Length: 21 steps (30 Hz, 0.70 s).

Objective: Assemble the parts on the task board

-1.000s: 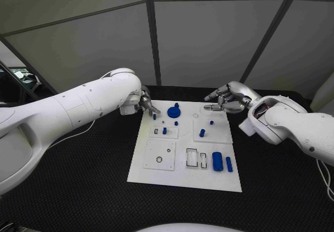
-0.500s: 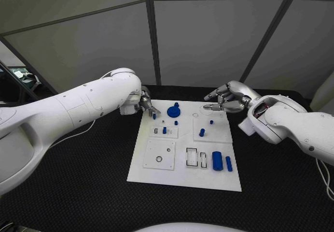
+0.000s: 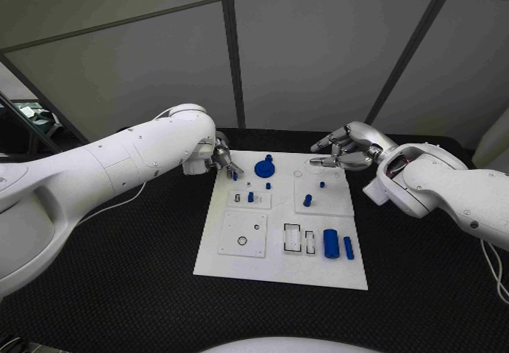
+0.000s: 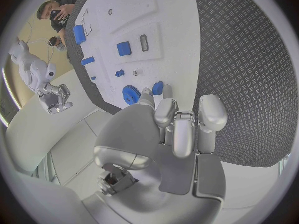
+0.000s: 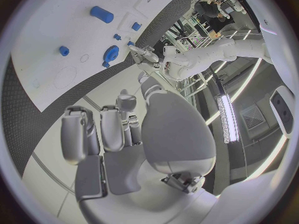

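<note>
The white task board lies mid-table. My left hand is over its far left corner. Its fingertips pinch a small blue peg, upright against the board, with the peg at my fingertips. Just right of it lies a blue gear with a blue knob at its far side. Short blue pegs stand in the small plates, and one peg is further right. My right hand hovers over the board's far right corner, fingers loosely curled and apart, holding nothing.
A thick blue cylinder and a thin blue pin lie near the board's front right, beside two rectangular slots. A plate with a round hole sits front left. Black table surrounds the board.
The blue peg at my left fingertips sits a touch lower and shows less than before. Both arms have hardly moved.
</note>
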Motion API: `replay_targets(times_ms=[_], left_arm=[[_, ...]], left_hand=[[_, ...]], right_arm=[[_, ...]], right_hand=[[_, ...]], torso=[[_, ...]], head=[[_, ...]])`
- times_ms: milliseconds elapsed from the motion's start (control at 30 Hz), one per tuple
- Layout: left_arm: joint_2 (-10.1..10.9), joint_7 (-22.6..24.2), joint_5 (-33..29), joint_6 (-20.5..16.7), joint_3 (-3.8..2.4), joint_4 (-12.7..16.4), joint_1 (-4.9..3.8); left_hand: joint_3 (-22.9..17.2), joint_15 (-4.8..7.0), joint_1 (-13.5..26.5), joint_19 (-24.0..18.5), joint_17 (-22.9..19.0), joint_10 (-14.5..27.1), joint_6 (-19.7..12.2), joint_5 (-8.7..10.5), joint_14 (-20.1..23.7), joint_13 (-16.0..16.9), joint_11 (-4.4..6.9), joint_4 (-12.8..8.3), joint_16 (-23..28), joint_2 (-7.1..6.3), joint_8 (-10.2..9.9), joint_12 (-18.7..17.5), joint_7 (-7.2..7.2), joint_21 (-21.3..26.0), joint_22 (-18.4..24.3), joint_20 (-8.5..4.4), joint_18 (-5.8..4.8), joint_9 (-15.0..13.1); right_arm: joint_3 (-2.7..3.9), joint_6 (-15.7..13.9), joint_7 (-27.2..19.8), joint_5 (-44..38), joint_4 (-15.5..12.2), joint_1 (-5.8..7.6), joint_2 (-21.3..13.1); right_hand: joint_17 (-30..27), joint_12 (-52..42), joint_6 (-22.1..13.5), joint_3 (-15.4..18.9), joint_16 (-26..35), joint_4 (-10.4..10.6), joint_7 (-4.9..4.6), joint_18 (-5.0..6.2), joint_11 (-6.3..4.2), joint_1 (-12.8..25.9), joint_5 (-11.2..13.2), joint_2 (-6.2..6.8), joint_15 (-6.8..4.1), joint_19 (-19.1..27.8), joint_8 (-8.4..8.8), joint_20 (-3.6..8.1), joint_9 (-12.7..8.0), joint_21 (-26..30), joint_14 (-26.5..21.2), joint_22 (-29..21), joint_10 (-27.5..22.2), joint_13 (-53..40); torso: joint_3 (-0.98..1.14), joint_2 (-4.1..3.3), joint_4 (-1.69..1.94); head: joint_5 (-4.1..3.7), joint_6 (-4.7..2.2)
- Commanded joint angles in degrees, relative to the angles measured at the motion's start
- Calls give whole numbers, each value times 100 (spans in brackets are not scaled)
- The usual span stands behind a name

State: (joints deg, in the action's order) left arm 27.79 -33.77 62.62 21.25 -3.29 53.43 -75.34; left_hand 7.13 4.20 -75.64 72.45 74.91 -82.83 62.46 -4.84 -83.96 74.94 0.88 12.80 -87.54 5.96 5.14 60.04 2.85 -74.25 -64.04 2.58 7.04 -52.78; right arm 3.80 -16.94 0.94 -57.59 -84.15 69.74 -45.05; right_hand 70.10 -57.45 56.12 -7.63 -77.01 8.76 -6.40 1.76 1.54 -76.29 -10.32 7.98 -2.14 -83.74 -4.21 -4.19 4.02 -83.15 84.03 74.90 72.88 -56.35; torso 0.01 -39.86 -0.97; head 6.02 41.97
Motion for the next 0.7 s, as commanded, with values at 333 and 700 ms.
replay_targets(times_ms=[333, 700], left_arm=[[-5, 171, -41, -84, 0, 10, 1], [182, 288, -319, -324, -1, 247, 10]], left_hand=[[-508, 24, -787, 46, 1303, -3, 12, 130, -536, 501, 51, -754, -53, 361, -58, -83, -36, -5, -89, -48, -124, 48], [-1533, -1, -531, 54, 1317, -51, -51, 196, -541, 489, 32, -1449, -66, 345, 91, -79, -1, -8, -155, -24, -132, -296]], right_arm=[[4, 27, -50, -10, -7, 11, 9], [4, 32, -47, -10, -2, 11, 4]], right_hand=[[4, 7, 42, 14, 22, -17, -1, 86, 2, 46, -32, 14, -55, 4, 23, 47, -7, 25, 151, 437, 34, 6], [9, -15, 45, 7, 22, -24, 0, 83, 1, 48, -37, 1, -56, -5, 27, 47, -7, 18, 154, 450, 46, -13]], torso=[[1, 6, 0], [3, 12, 9]], head=[[9, 17], [22, 24]])
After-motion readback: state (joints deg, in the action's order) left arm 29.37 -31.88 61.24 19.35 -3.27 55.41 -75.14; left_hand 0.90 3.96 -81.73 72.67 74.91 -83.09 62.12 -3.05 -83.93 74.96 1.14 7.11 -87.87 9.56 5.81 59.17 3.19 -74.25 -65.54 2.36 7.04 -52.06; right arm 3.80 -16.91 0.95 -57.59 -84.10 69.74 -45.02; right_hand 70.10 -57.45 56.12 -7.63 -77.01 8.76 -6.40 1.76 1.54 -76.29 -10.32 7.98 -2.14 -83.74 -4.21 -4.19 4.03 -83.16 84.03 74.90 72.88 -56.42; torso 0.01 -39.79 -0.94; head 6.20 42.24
